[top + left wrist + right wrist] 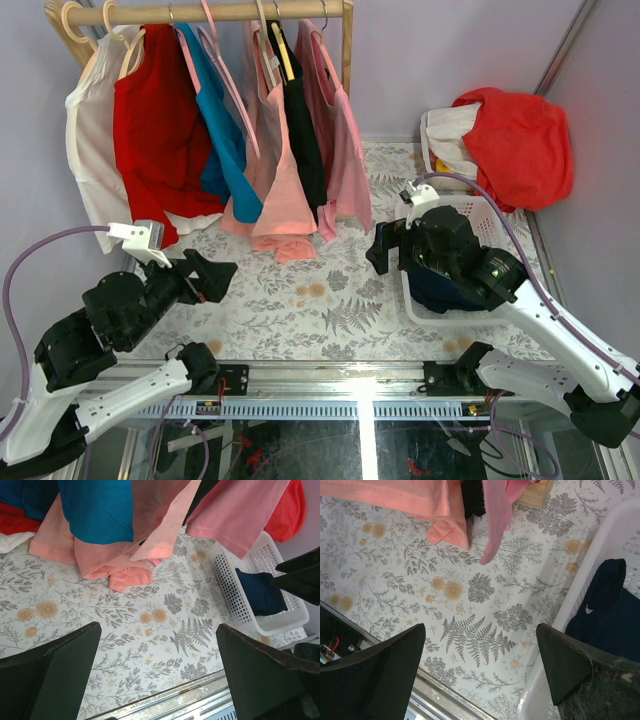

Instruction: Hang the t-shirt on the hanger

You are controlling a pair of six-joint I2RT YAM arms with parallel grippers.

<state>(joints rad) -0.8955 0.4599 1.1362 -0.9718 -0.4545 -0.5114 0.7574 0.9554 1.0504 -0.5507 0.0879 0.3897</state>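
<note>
— What encloses the space?
— Pale lilac walls point(450, 60) at the back and on the right. They meet at a corner marked by a slanting grey strip point(563, 50).
— And the furniture?
— 1 light wooden clothes rack point(230, 12) stands at the back left, with a round bar across its top. The table point(330, 372) has a metal near edge and is covered by a white cloth point(125, 630) printed with grey ferns and orange flowers.
— The light?
— Soft and even across the cloth.
</note>
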